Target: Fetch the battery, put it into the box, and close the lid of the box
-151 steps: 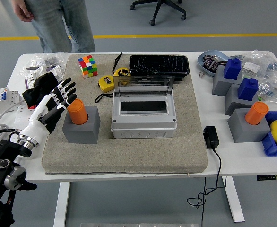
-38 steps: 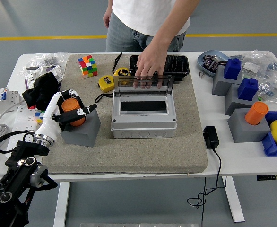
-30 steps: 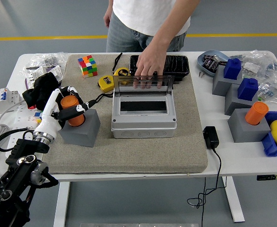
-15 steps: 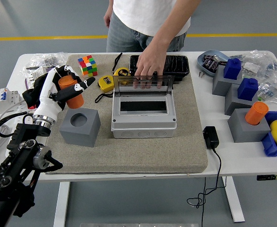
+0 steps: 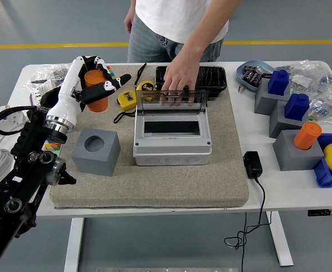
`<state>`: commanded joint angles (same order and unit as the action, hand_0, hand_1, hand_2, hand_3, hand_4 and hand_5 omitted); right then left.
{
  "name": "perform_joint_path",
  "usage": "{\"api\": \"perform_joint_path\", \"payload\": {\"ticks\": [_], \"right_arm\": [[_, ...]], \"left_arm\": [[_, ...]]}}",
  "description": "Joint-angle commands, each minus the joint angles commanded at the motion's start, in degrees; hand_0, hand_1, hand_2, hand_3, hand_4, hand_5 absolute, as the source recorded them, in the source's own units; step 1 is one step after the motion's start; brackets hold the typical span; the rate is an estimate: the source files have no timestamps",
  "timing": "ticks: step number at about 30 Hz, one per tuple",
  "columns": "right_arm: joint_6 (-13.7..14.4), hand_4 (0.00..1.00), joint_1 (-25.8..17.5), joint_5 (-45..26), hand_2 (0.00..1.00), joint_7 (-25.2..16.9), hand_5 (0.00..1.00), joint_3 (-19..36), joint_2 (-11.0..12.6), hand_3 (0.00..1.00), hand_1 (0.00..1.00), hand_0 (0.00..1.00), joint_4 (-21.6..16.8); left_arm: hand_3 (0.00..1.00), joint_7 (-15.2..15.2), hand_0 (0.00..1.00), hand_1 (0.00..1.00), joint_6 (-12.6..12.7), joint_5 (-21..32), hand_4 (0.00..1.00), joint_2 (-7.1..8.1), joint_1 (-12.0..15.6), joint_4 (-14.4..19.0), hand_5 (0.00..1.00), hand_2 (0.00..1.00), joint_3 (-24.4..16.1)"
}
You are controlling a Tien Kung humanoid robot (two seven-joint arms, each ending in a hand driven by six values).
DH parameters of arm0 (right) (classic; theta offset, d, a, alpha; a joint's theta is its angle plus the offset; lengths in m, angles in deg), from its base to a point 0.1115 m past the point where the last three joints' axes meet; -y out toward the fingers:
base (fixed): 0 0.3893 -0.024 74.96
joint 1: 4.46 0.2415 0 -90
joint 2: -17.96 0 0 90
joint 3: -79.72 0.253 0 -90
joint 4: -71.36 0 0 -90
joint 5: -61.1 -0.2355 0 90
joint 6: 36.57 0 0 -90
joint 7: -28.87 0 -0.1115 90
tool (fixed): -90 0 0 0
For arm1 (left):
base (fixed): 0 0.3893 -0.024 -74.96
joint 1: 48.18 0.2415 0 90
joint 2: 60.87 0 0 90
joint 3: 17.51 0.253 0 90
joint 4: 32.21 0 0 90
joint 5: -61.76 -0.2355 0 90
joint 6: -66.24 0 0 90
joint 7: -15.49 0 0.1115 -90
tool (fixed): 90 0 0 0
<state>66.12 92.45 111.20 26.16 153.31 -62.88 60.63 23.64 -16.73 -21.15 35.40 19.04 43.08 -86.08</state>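
My left hand (image 5: 96,86) is shut on the orange cylindrical battery (image 5: 97,92), held in the air above the mat's back left, up and left of the grey box. The empty grey holder block (image 5: 96,151) with a round socket sits below it on the mat. The grey box (image 5: 172,134) stands mid-mat with its clear lid (image 5: 172,98) raised upright at the back. A person's hand (image 5: 178,76) rests on the top edge of that lid. My right arm is out of view.
A beige mat (image 5: 154,175) covers the table's middle. Behind the box lie a black tray (image 5: 191,77), yellow tape measures (image 5: 128,98) and a colour cube (image 5: 110,70). At right stand grey blocks with blue caps (image 5: 285,99), a second orange battery (image 5: 306,135) and a black adapter (image 5: 252,164).
My left hand closed on the orange battery, pulled it out of the grey block and raised it up and back. The person stepped up and put a hand on the lid.
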Motion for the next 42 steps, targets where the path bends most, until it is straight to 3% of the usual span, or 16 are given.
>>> {"api": "perform_joint_path", "payload": {"ticks": [4, 5, 7, 12, 17, 28, 37, 42], "right_arm": [[0.08, 0.998, 0.16, 0.05, 0.779, 0.01, 0.998, 0.08, 0.23, 0.809, 0.815, 0.836, -0.03], [0.09, 0.998, 0.18, 0.06, 0.780, 0.02, 0.998, 0.06, 0.29, 0.809, 0.815, 0.836, -0.03], [0.09, 0.998, 0.16, 0.15, 0.780, 0.05, 0.998, 0.07, 0.37, 0.809, 0.815, 0.836, -0.01], [0.07, 0.998, 0.08, 0.35, 0.780, 0.07, 0.998, 0.18, 0.49, 0.809, 0.816, 0.836, 0.08], [0.23, 0.998, 0.21, 0.19, 0.780, 0.02, 0.998, -0.03, 0.66, 0.809, 0.816, 0.836, 0.06], [0.43, 0.998, 0.29, 0.11, 0.780, 0.09, 0.998, -0.29, 0.90, 0.809, 0.816, 0.836, 0.13], [0.45, 0.998, 0.54, -0.17, 0.780, -0.03, 0.998, -0.79, 0.79, 0.809, 0.816, 0.836, 0.16], [0.46, 0.998, 0.61, -0.10, 0.780, 0.02, 0.998, -0.77, 0.85, 0.809, 0.816, 0.836, 0.24]], "left_arm": [[0.002, -0.97, 0.002, 0.002, -0.51, -8.82, 0.998, 0.92, -2.94, -0.95, 0.536, 0.008, 4.18], [0.002, -1.28, 0.002, 0.002, -0.77, -11.28, 0.998, 0.95, -3.62, -1.18, 0.593, 0.007, 5.11], [0.002, -1.89, 0.002, 0.002, -1.13, -14.78, 0.998, 0.84, -4.78, -1.66, 0.593, 0.007, 7.07], [0.002, -3.89, 0.002, 0.002, -2.27, -18.68, 0.998, 0.42, -6.28, -2.50, 0.613, 0.006, 11.04], [0.002, -5.10, 0.002, 0.002, -3.07, -17.98, 0.998, -0.14, -7.00, -3.35, 0.638, 0.005, 15.78], [0.002, -5.13, 0.002, 0.002, -2.64, -15.52, 0.998, -1.84, -7.78, -5.22, 0.650, 0.005, 21.49], [0.002, -2.80, 0.002, 0.002, -0.78, -15.57, 0.998, -4.49, -10.17, -11.64, 0.665, 0.003, 21.99], [0.002, -2.36, 0.002, 0.002, -0.34, -16.64, 0.998, -5.42, -11.02, -12.69, 0.671, 0.003, 22.03]]}}
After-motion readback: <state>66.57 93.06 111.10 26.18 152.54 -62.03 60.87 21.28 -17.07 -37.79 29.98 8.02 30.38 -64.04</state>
